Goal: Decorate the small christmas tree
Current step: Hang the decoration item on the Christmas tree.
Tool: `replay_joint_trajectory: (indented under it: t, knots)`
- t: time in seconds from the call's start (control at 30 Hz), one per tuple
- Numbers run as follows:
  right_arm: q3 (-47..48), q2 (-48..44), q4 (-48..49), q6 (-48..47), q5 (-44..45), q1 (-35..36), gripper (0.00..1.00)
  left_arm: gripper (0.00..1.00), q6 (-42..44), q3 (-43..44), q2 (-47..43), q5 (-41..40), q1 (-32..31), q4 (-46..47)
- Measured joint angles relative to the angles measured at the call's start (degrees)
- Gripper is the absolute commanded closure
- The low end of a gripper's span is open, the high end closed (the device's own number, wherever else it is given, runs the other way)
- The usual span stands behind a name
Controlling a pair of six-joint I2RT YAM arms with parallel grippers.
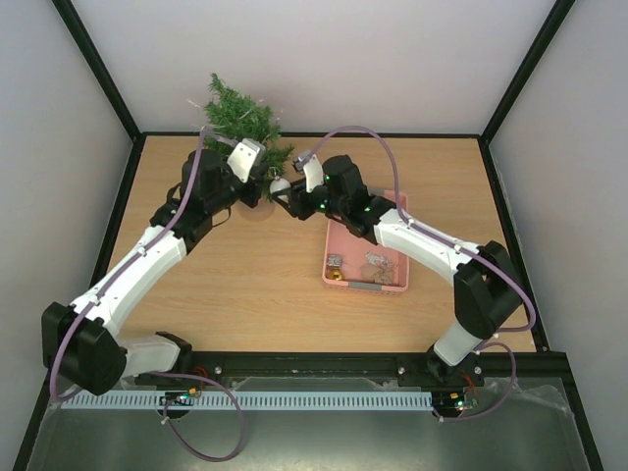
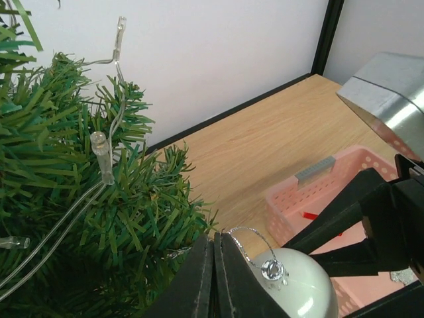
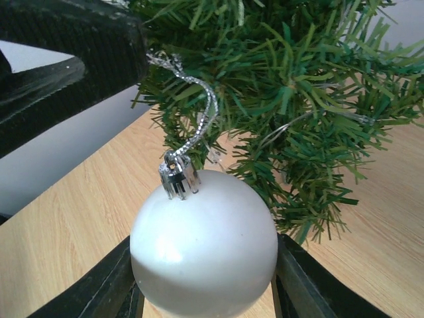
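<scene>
The small christmas tree [image 1: 240, 120] stands at the back left of the table, and its green branches [image 2: 99, 218] fill the left half of the left wrist view. A white bauble [image 3: 204, 242] with a silver cap sits between the fingers of my right gripper [image 3: 205, 262], which is shut on it just beside the tree's lower branches [image 3: 305, 99]. The bauble's silver hanging loop [image 3: 199, 119] runs up to my left gripper [image 2: 217, 242], whose jaws are shut on the thread at their tip. From above, both grippers meet at the bauble [image 1: 280, 183] next to the tree.
A pink plastic basket [image 1: 329, 245] lies right of centre under the right arm, with a few small ornaments [image 1: 378, 263] in it. Its back left corner is close to the bauble. A clear light string [image 2: 103, 156] hangs through the tree's branches.
</scene>
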Motion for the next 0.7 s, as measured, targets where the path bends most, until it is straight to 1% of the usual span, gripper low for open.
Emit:
replay_joint_trajectory:
  t: [0.27, 0.53, 0.7]
  knots:
    - [0.3, 1.9, -1.0, -0.8, -0.3, -1.2, 0.55, 0.98, 0.6, 0.6, 1.5, -0.7, 0.0, 0.0]
    - [1.3, 2.7, -1.7, -1.6, -3.1, -1.4, 0.55, 0.98, 0.5, 1.6, 1.5, -1.4, 0.0, -0.7]
    - [3.7, 4.1, -2.1, -2.1, -5.3, -1.4, 0.55, 0.98, 0.5, 2.2, 1.5, -2.2, 0.0, -3.0]
